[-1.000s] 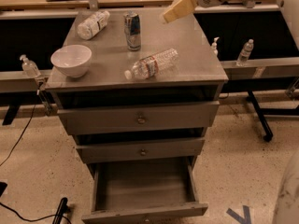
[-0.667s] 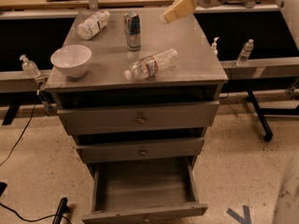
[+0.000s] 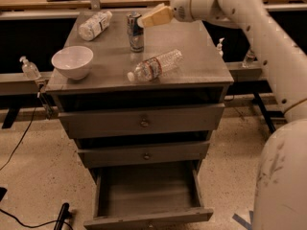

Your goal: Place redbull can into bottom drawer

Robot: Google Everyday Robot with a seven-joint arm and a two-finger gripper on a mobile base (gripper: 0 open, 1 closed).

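The redbull can [image 3: 135, 32] stands upright on the back middle of the grey cabinet top [image 3: 201, 61]. My gripper [image 3: 152, 17] hangs just to the right of the can's top, at its rim level, reaching in from the white arm [image 3: 240, 13] on the right. It holds nothing that I can see. The bottom drawer [image 3: 147, 216] is pulled open below the two shut knobbed drawers and is empty inside.
A clear water bottle [image 3: 154, 66] lies on its side in front of the can. Another bottle [image 3: 94, 25] lies at the back left. A white bowl [image 3: 72, 61] sits at the front left. The robot's white body [image 3: 283, 176] fills the right edge.
My gripper has moved left and slightly down, from the cabinet's back right to right beside the can's top. The can, bottles and bowl have not moved.
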